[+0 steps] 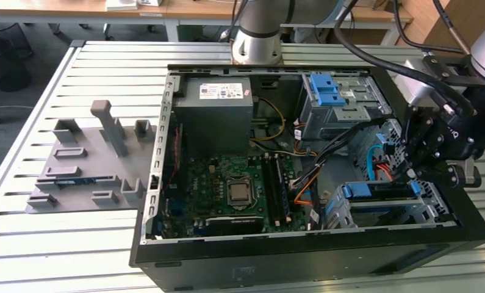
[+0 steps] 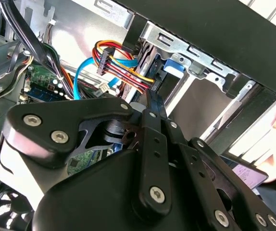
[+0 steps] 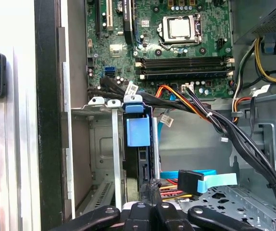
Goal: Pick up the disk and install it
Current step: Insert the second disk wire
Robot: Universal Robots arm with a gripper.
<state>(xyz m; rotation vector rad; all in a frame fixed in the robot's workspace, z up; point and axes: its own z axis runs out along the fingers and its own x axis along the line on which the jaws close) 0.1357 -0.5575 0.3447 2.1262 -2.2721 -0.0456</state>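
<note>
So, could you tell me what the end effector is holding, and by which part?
That cannot be told: the end effector is at the near end of the disk, which stands in the drive cage, but any grip is hidden.

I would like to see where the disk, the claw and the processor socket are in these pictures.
disk (image 1: pixel 386 190), exterior view, on its blue frame's top edge in the bay.
claw (image 2: pixel 153 98), second wrist view, at its fingertips by the blue frame.
processor socket (image 3: pixel 179 28), first wrist view, on its silver cover.
</note>
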